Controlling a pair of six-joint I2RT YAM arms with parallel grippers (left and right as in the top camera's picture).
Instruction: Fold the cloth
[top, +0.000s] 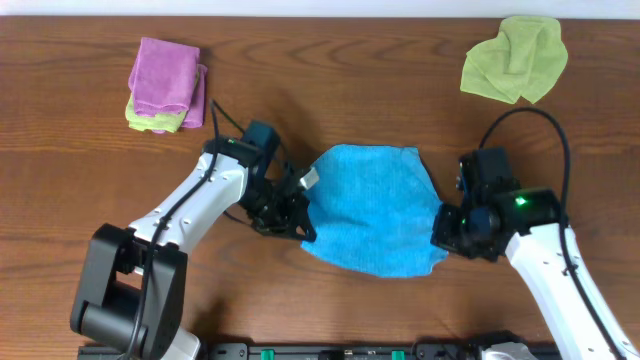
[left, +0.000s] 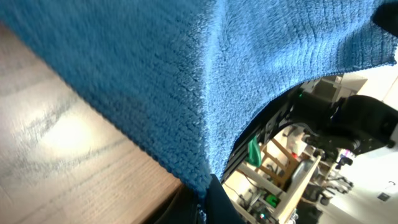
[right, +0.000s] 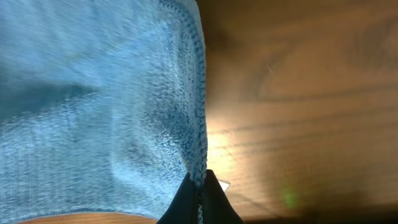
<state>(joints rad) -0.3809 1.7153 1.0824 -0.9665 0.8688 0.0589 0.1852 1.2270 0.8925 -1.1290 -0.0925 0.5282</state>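
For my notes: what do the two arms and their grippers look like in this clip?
Both arms have rounded white shells with black joints. The left arm ends in a black left gripper past a teal wrist block; the right arm carries a black right gripper and a green light. A black cable loops over each.

We see a brown wooden table (top: 330, 90) filling the frame. At upper left, a folded purple cloth (top: 165, 75) sits on a folded light green cloth (top: 150, 120). At upper right lies a crumpled green cloth (top: 515, 58). At the centre spreads a blue cloth (top: 375, 215); we cannot tell how much of it rests on the wood.
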